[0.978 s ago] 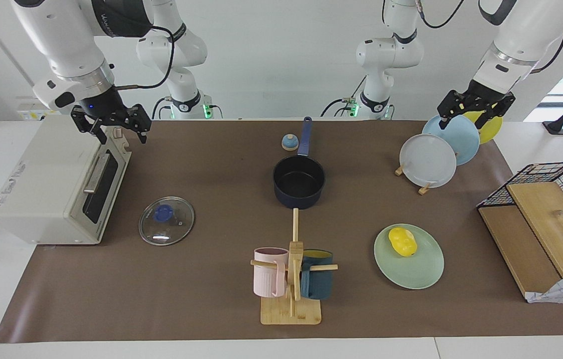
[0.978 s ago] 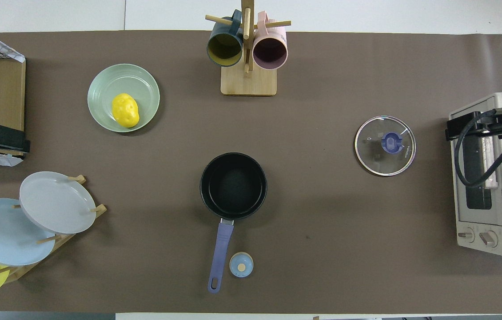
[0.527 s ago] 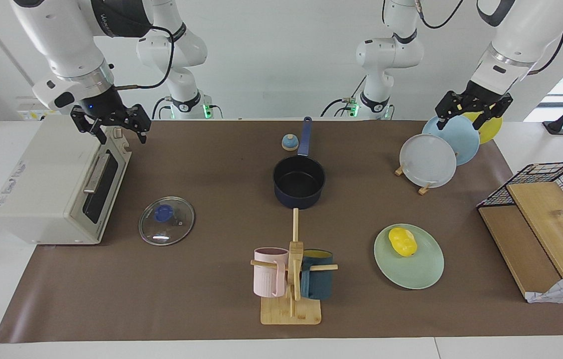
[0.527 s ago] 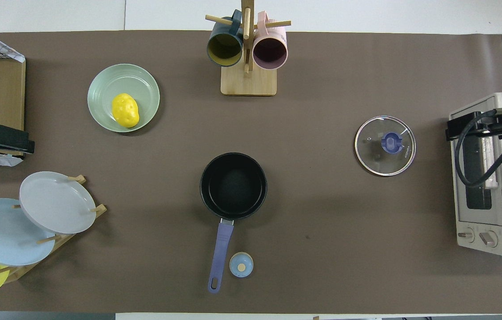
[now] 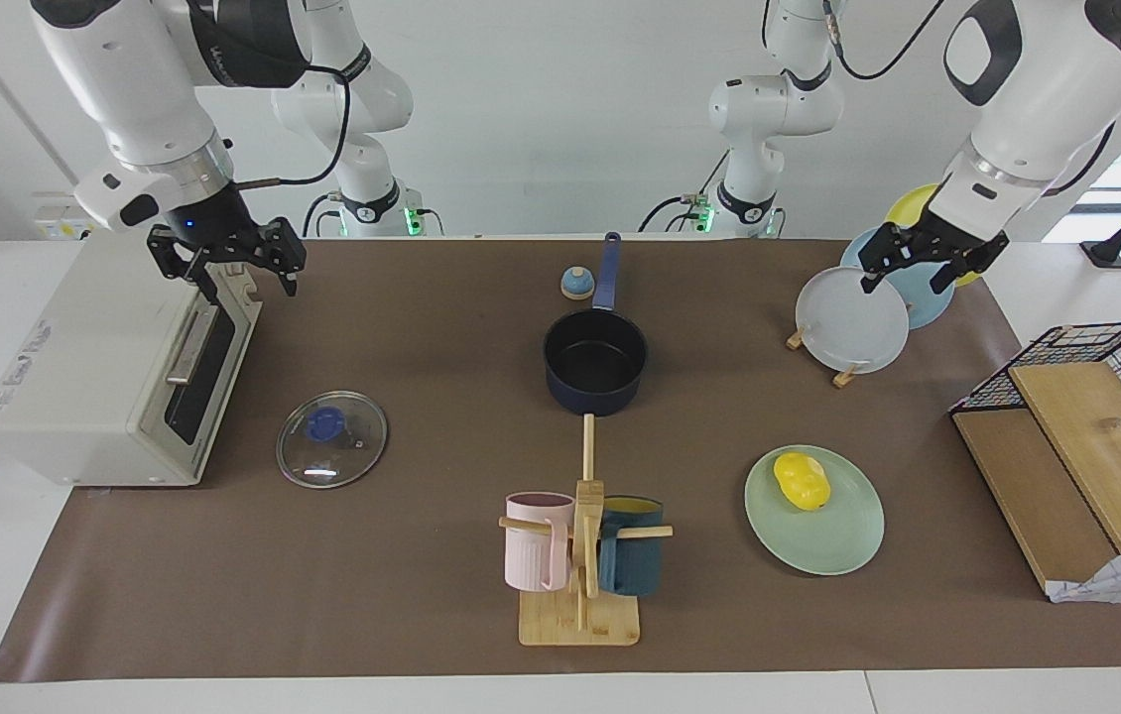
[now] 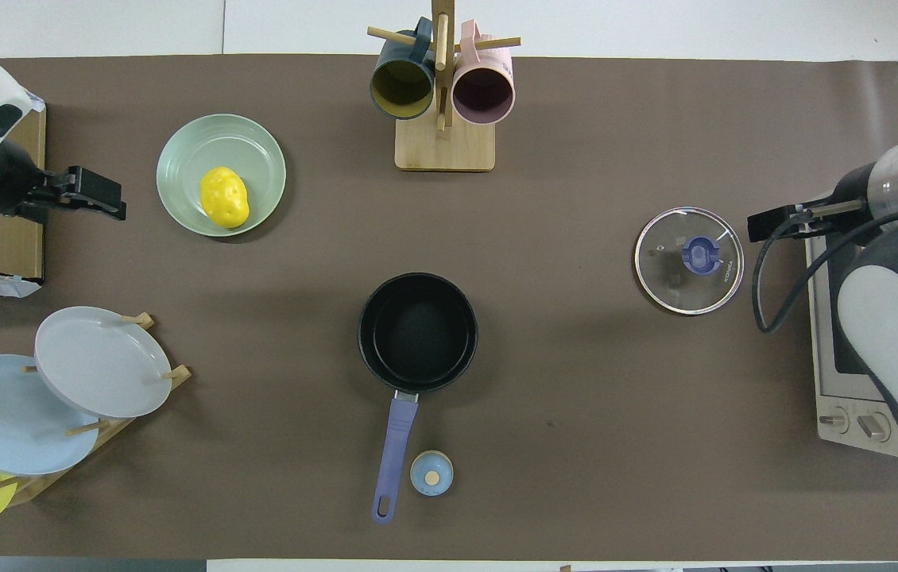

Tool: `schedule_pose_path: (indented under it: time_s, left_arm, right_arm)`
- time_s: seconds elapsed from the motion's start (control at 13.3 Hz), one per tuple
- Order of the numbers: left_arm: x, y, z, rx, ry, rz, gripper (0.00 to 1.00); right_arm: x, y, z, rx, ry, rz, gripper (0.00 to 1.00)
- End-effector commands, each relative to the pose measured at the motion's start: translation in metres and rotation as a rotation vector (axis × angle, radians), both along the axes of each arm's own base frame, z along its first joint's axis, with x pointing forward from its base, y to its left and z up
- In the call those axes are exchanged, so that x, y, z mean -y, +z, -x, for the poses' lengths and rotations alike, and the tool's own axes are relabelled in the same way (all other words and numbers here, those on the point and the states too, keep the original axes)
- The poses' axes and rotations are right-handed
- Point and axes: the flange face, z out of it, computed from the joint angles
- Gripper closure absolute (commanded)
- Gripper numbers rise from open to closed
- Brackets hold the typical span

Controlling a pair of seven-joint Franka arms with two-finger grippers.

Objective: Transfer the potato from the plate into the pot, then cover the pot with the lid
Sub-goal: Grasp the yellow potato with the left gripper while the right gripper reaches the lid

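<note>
Brown mat [image 5: 422, 595] | both arms moved inward since a second ago | left gripper [image 5: 921, 266] spread, empty, near plate rack | right gripper [image 5: 226, 258] spread, above toaster oven [image 5: 94, 377] | potato [image 5: 803, 481] untouched on plate [image 5: 833, 545]; pot [image 5: 595, 362] empty; lid [image 5: 331, 439] on mat | pick not yet begun.

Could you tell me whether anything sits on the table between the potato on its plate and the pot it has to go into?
Nothing visible does. The potato lies on the plate, and only bare brown mat lies between it and the pot. The mug rack stands farther from the robots, off that line. The pot is uncovered and looks empty.
</note>
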Motion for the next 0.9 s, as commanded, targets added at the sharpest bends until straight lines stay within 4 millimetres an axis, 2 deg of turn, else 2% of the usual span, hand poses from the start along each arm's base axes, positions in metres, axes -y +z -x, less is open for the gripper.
schedule_pose_path:
  time_s: [0.0, 0.08, 0.15, 0.23, 0.3, 0.45, 0.6, 0.68, 0.83]
  left_arm:
    - [0.009, -0.051, -0.048, 0.05, 0.024, 0.03, 0.0]
    - [0.011, -0.07, -0.059, 0.073, 0.035, 0.044, 0.0]
    - [0.023, -0.096, -0.065, 0.055, 0.044, 0.036, 0.0]
    - [0.036, -0.123, -0.072, 0.037, 0.087, 0.027, 0.0]
    - [0.039, -0.14, -0.081, 0.056, 0.105, 0.027, 0.0]
    - [0.044, -0.151, -0.083, 0.065, 0.075, -0.028, 0.0]
    - [0.047, -0.161, -0.082, 0.05, 0.086, -0.043, 0.0]
    - [0.057, -0.167, -0.079, 0.044, 0.106, -0.055, 0.0]
    - [0.063, -0.181, -0.077, 0.052, 0.138, -0.073, 0.0]
  right_arm:
    - [-0.004, -0.059, -0.013, 0.015, 0.061, -0.012, 0.0]
    - [-0.004, -0.083, -0.014, 0.029, 0.082, -0.01, 0.0]
    - [-0.004, -0.102, -0.015, 0.038, 0.092, -0.009, 0.0]
    - [-0.007, -0.11, -0.011, 0.042, 0.098, -0.009, 0.0]
    - [-0.018, -0.113, -0.008, 0.045, 0.115, -0.01, 0.0]
    - [-0.02, -0.122, -0.004, 0.068, 0.119, -0.009, 0.0]
    - [-0.026, -0.14, -0.006, 0.046, 0.151, -0.007, 0.0]
    - [-0.028, -0.141, -0.006, 0.043, 0.166, -0.006, 0.0]
    - [-0.023, -0.148, -0.006, 0.031, 0.187, -0.003, 0.0]
